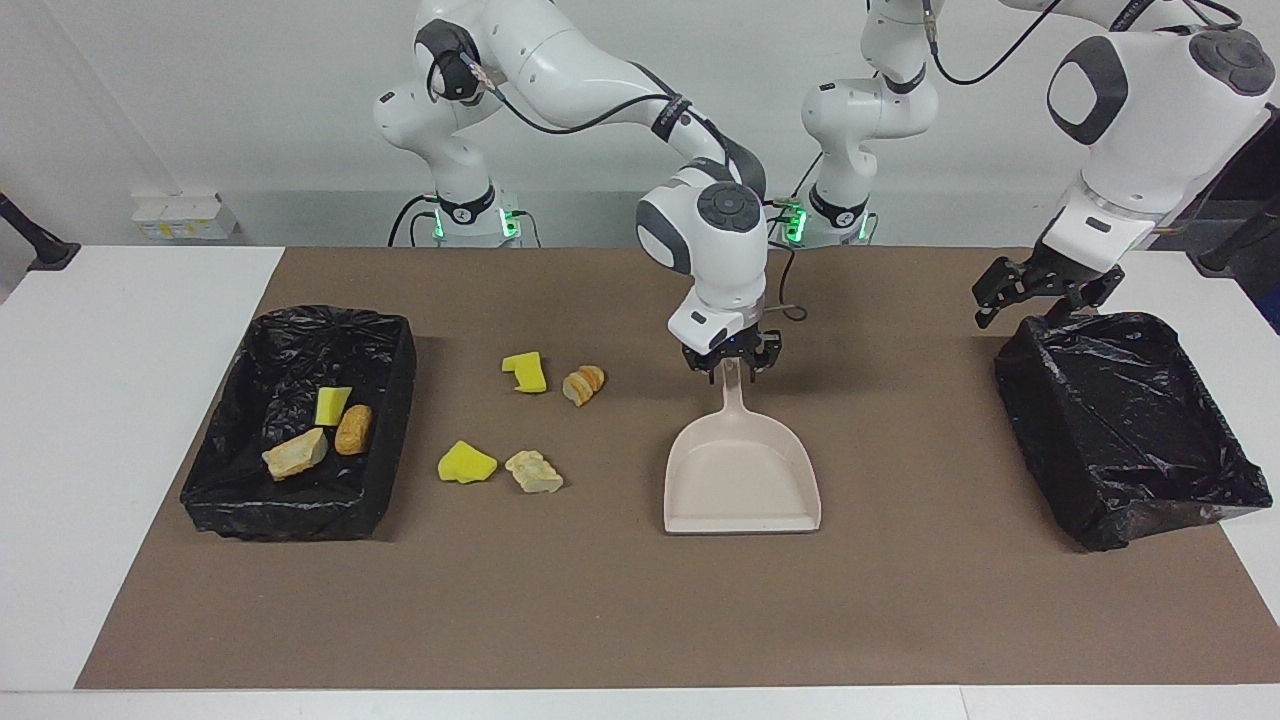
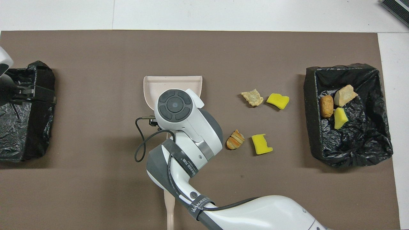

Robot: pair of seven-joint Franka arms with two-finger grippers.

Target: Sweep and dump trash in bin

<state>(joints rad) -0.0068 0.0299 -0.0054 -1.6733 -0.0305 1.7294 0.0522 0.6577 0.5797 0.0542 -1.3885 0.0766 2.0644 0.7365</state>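
Jaws: right gripper [image 1: 731,362] sits at the pan end of the dustpan's handle; gripping or released cannot be told. Left gripper [image 1: 1040,292] is spread and empty, waiting over the near rim of the bin at the left arm's end [image 1: 1150,520].

Trash, 7 pcs total: 4 lie loose on the mat [image 1: 600,600] betw. dustpan and the bin at the right arm's end [image 1: 290,515]: yellow chunk [image 1: 525,372], bread-like piece [image 1: 583,384], 2nd yellow chunk [image 1: 466,463], beige lump [image 1: 533,471]. The other 3 lie inside that bin. By kind: 3 yellow, 2 beige, 2 golden-brown. Bins: 2. Dustpan: 1.

Handling (est.): pcs look light, soft or crumbly, apt to skid or tumble; better pushed into the pan than pinched. If pinched, take across the middle, gently. Dustpan looks stiff, smooth; hold by handle.
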